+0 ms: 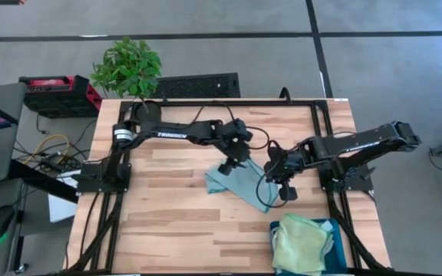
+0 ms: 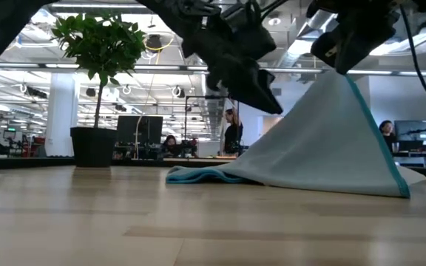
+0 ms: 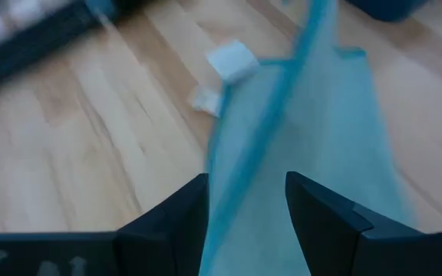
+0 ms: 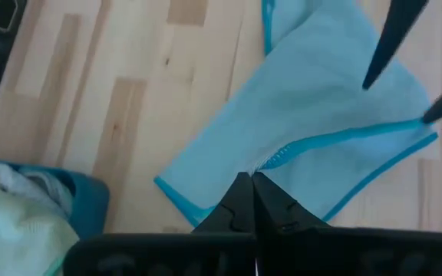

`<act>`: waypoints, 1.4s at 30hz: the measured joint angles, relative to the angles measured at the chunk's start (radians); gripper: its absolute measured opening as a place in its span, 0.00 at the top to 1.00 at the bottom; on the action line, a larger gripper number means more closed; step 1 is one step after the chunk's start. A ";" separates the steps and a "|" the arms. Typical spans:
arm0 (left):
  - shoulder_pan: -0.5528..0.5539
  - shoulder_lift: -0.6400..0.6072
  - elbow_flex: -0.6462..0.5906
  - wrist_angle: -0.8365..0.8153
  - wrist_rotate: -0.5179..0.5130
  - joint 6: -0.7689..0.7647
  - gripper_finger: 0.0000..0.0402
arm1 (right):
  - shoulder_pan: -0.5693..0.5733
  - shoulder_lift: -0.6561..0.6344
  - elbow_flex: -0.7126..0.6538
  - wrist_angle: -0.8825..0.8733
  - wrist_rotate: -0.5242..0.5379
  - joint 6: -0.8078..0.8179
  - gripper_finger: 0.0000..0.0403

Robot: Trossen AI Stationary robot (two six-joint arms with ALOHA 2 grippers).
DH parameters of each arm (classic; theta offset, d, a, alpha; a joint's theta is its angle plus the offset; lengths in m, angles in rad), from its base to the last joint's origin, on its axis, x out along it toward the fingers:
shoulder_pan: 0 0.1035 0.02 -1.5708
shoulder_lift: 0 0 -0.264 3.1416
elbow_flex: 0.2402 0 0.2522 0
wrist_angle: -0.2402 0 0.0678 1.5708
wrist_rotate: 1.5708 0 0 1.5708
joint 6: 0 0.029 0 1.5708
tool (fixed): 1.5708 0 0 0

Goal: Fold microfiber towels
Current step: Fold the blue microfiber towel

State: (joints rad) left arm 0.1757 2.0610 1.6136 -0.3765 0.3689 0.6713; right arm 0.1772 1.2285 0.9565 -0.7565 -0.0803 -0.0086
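A light blue microfiber towel [image 1: 240,188] lies near the table's middle, with one part drawn up into a tent [image 2: 331,140]. My right gripper [image 4: 250,180] is shut on the peak of that tent. My left gripper [image 3: 244,184] is open. It hangs just left of the raised part [image 2: 254,81], one finger on either side of the towel's darker hemmed edge [image 3: 263,115]. I cannot tell whether it touches the cloth. A pale green towel [image 1: 301,244] rests bunched in the teal bin [image 1: 332,226]. My right gripper pinches the light blue towel at its stitched hem [image 4: 278,156] between its two shut fingers, coming slanting down from the table's right side. The cloth slopes fairly taut from the fingers [image 2: 339,70] down to the table. Its lower part [image 2: 205,176] lies on the wood.
The teal bin with the green towel stands at the near right corner. A potted plant [image 1: 126,67] is at the far left corner. Black frame rails [image 1: 324,138] run along the table's sides. Bare wood [image 1: 167,222] lies to the near left.
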 joint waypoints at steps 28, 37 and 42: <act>-0.012 0.089 0.006 0.136 0.186 0.086 0.59 | -0.001 0.021 0.000 0.009 0.001 0.000 0.99; 0.013 0.098 0.007 -0.017 0.172 0.092 0.58 | -0.001 0.021 0.000 0.007 0.001 0.008 0.99; 0.032 0.098 0.007 -0.096 0.088 0.166 0.58 | 0.000 0.021 0.000 0.009 0.001 0.012 0.99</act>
State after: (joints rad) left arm 0.2079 2.1586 1.6203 -0.4723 0.4569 0.8370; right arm 0.1768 1.2495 0.9562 -0.7476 -0.0792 0.0033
